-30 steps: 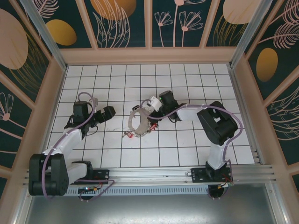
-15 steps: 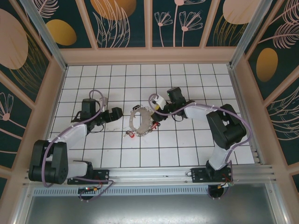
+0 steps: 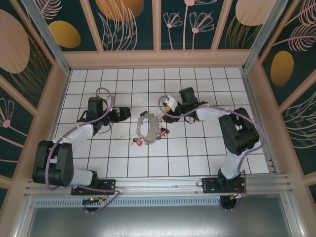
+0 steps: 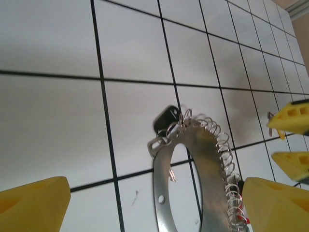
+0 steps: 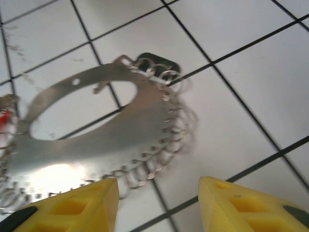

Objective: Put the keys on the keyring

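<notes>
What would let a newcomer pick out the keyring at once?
On the white tiled table, look midway between the left pincer and right pincer. The keyring lies there: a broad flat metal hoop, its outer edge fringed with small wire rings. Its big hole and that fringe set it apart from the black tab and red tags at its rim.

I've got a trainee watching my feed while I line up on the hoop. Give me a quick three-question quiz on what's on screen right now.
1. True or false: the right gripper is shut on the keyring.
2. Where is the keyring? A) lying on the tiled table between the left gripper and the right gripper; B) held up by the left gripper; C) leaning against the back wall.
3. Fill in: in the left wrist view, the small tag at the keyring's far end is coloured ___.
Key: 1 false, it is open and holds nothing; 2 A; 3 black.
</notes>
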